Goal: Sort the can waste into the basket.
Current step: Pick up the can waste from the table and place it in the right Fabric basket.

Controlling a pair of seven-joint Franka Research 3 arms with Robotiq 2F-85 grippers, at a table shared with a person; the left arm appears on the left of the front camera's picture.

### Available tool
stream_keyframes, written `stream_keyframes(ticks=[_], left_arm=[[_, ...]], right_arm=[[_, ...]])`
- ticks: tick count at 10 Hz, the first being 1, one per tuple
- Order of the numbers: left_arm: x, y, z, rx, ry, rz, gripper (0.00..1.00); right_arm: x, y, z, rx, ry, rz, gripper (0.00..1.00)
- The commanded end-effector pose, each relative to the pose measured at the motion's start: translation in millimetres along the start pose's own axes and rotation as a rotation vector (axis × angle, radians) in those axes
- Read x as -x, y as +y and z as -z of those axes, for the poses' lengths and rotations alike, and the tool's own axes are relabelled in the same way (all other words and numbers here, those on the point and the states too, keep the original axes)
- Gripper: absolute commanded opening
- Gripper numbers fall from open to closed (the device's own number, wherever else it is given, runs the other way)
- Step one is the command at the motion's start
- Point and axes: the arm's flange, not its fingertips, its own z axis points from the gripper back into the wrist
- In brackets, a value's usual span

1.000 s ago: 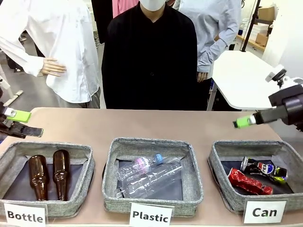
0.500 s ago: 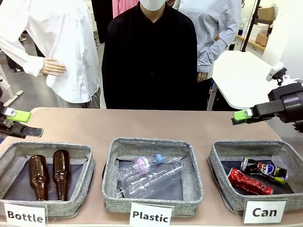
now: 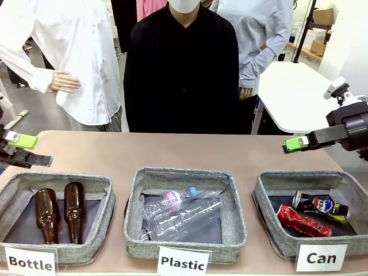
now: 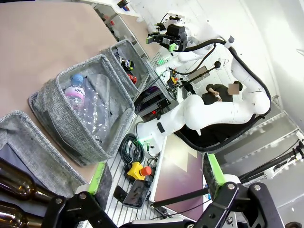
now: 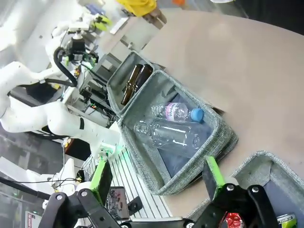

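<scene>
Already sorted: we see crushed red can (image 3: pixel 303 222) and black can (image 3: pixel 320 206) lying side by side inside grey "Can" basket (image 3: pixel 267 227), at our right end of table (image 3: pixel 172 150). Right gripper (image 3: pixel 296 145) hangs above basket's far rim, jaws spread, empty. Left gripper (image 3: pixel 23 149) hovers beyond "Bottle" bin (image 3: pixel 11 195), jaws likewise apart.

Shiny red can (image 3: pixel 303 221) and black, silver-topped can (image 3: pixel 319 205) lie in grey basket (image 3: pixel 270 230).
</scene>
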Motion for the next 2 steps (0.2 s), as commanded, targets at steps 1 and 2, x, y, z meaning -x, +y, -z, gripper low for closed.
stream_keyframes(ticks=[1,2], left_arm=[[1.9,-3.4,-0.9,0.006,0.003,-0.009,1.0],[1.9,-3.4,-0.9,0.006,0.003,-0.009,1.0]], right_arm=[[-0.9,0.8,-1.7,-0.004,0.004,-0.021,1.0],[-0.9,0.8,-1.7,-0.004,0.004,-0.021,1.0]])
